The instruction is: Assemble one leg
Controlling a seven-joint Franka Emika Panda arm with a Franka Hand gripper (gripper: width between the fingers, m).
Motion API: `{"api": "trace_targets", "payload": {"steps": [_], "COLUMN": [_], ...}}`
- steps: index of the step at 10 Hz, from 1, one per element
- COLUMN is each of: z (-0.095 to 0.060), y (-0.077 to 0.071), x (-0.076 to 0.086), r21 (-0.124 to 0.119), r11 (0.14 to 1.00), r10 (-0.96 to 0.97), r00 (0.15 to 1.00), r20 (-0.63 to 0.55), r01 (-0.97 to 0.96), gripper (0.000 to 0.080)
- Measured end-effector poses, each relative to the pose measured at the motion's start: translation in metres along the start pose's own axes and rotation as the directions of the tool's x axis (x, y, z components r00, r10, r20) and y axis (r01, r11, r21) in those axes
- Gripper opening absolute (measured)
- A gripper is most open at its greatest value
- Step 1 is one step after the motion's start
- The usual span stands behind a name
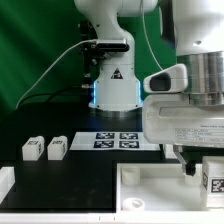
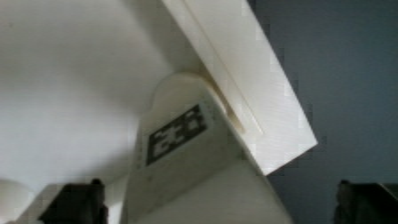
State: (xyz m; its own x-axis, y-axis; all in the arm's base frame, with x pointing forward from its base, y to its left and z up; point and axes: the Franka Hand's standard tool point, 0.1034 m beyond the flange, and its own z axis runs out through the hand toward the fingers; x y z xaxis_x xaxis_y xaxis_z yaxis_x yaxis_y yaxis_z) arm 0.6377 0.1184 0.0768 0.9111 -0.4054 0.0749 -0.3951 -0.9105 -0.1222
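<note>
leg (image 1: 213, 181) cut by picture edge, panel (image 1: 150, 190) partly out of frame

Small white stubby leg (image 2: 178, 150), tag showing, against the white panel (image 2: 249, 90) rim, two more legs (image 1: 31, 148) side by side, close together

white arm (image 1: 112, 25), black joint band, blue-lit base (image 1: 113, 97), black triangle mark (image 1: 116, 73).

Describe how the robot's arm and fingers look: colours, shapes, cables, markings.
The arm is glossy white with rounded segments, a silver metal ring and a printed label on its gripper housing. A white cable curves toward it. The fingers are dark and blocky.
</note>
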Motion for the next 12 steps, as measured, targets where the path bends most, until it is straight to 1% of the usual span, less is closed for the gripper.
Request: {"api": "trace_targets", "payload": {"steps": [1,2,3,4,5,6,7,8,9,10,11,12], "z": [-0.003,-0.001,0.000,0.000,0.000,0.001,0.001,0.001,0.001,0.002,0.002,0.002], "y": [0.000,0.002,0.004,0.003,0.003,0.003,0.003,0.003,0.005,0.007,0.008,0.011], "x": [0.002,0.002,0.002,0.002,0.002,0.002,0.001,0.001,0.002,0.003,0.004,0.003], "r21": [-0.021,-0.035,-0.035,-0.035,-0.035,-0.033,-0.033,-0.032,-0.033,-0.041,-0.052,-0.051], "r11": [0.976,0.918,0.912,0.922,0.932,0.944,0.969,0.985,0.999,0.987,0.954,0.862], "r10": [-0.218,-0.396,-0.409,-0.386,-0.362,-0.330,-0.246,-0.172,-0.027,0.157,0.294,0.504], "r00": [0.976,0.918,0.913,0.922,0.932,0.944,0.969,0.985,1.000,0.988,0.956,0.864], "r20": [-0.009,-0.002,0.000,-0.001,-0.001,-0.002,-0.005,-0.007,-0.010,-0.006,-0.002,0.001], "r01": [0.218,0.396,0.409,0.386,0.361,0.329,0.246,0.171,0.026,-0.157,-0.294,-0.504], "gripper": [0.0649,0.0649,0.0649,0.0611,0.0611,0.0465,0.0331,0.0331,0.0291,0.0291,0.0291,0.0291]}}
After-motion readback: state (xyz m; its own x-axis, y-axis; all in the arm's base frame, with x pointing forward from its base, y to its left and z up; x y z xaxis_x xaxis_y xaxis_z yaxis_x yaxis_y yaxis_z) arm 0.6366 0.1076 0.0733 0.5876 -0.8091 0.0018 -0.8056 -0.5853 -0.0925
